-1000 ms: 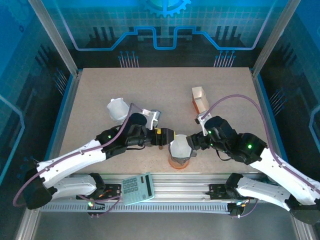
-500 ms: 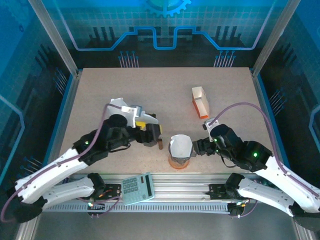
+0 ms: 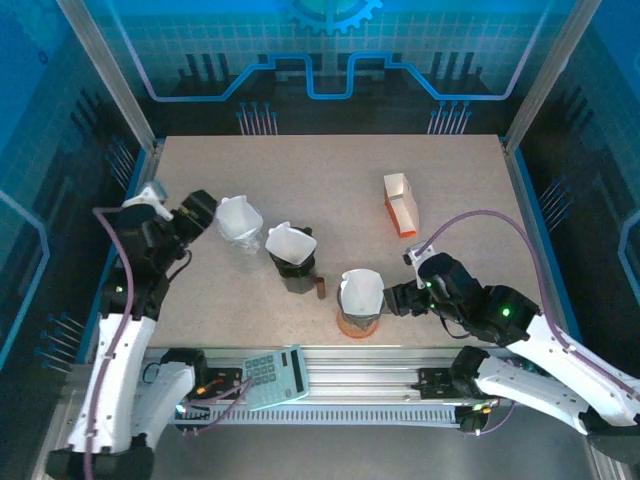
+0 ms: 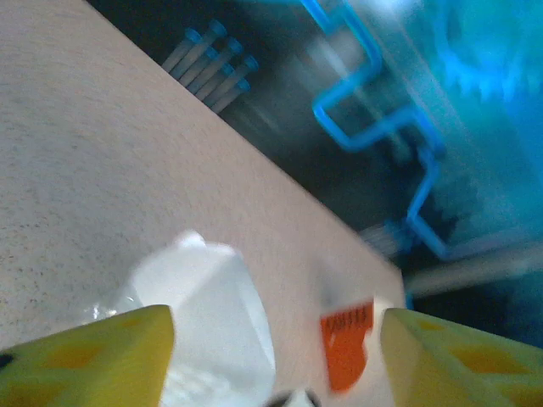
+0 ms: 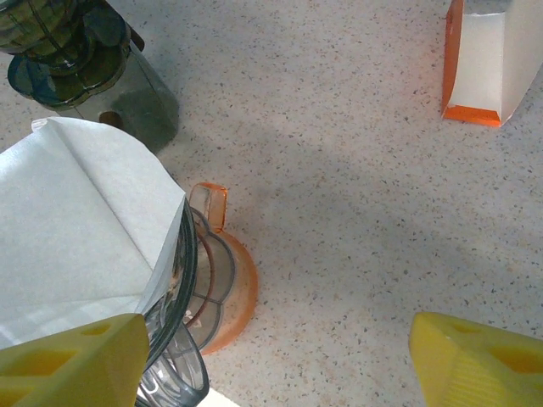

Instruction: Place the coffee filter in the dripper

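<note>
Left arm has swung off the middle of the surface (image 3: 450, 170) to the far-left side since a second ago, and the right arm has drawn back a little from the dripper. Nearest the bases, a calculator (image 3: 275, 377) lies on the front rail. Just beyond it stands the dripper (image 5: 222, 292), clear with an orange foot, and the coffee filter (image 5: 81, 212) sits inside its cone, white paper rising well above the rim. Right end effector (image 5: 273, 339) hangs just beside the dripper on its right, fingers spread wide, nothing between them, not touching paper or rim. A small brown object (image 3: 320, 288) stands near the dripper's left. Further back, a dark vessel (image 3: 293, 275) carries a second white paper cone (image 3: 290, 242); beside that, a pale cone-shaped piece (image 3: 238, 218). Left end effector (image 4: 273, 326) is up near that pale piece at the left edge, fingers well apart and empty. Farthest out on the right, an orange-and-white box (image 3: 400, 203). Judgement: placing looks done, with the filter in the dripper and both arms let go. Whether the paper is pressed fully down against the cone wall cannot be told. What remains, at most, is a check on seating and clearing the right arm.
</note>
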Tool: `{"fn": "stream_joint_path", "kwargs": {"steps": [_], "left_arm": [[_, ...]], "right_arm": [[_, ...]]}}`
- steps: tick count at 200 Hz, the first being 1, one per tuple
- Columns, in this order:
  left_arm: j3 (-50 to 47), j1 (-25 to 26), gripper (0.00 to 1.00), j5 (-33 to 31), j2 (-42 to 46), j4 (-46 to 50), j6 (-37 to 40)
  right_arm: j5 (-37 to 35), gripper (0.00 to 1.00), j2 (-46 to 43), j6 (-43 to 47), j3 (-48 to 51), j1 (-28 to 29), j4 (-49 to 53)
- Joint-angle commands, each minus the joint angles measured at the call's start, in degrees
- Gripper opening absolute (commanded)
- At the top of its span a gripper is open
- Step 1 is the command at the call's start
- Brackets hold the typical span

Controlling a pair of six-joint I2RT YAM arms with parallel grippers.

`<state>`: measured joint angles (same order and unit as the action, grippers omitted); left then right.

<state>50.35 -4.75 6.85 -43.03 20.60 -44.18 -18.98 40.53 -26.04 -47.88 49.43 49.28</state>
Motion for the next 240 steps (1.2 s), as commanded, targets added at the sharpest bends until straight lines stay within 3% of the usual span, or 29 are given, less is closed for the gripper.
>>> {"fn": "stream_joint_path", "kwargs": {"steps": [1, 27, 69, 80, 138, 192, 240], "left_arm": [[-7.2, -10.3, 0.57, 9.0, -0.3, -6.5, -10.4], [-13.6, -16.0, 0.49, 8.9, -2.2, -12.0, -13.8], [-19.5, -16.5, 0.29, 10.8, -11.2, -21.7, -15.7], [-20.4, -16.1, 0.21, 11.2, -13.8, -23.3, -15.8], [-22.2, -8.1, 0.02, 8.3, -27.2, -32.1, -18.6], [-22.8, -5.1, 0.0, 8.8, -37.0, -39.1, -21.9], [-23.4, -2.7, 0.0, 8.3, -39.0, -41.1, -23.1]], "right_arm": [[1.0, 0.81, -1.2, 0.3, 0.0, -0.7, -1.2], [0.5, 0.81, -2.6, 0.6, -0.7, -0.7, -0.7], [-1.7, 0.81, -5.1, 0.8, -1.1, -0.7, -1.0], [-1.9, 0.81, -4.9, 0.8, -1.2, -0.7, -1.3], [-1.9, 0.81, -3.2, 1.9, -2.2, -0.8, -2.1], [-2.9, 0.81, -3.9, 2.1, -4.2, -0.9, -0.5], [-3.0, 0.81, -3.8, 2.1, -3.8, -0.8, -0.9]]}}
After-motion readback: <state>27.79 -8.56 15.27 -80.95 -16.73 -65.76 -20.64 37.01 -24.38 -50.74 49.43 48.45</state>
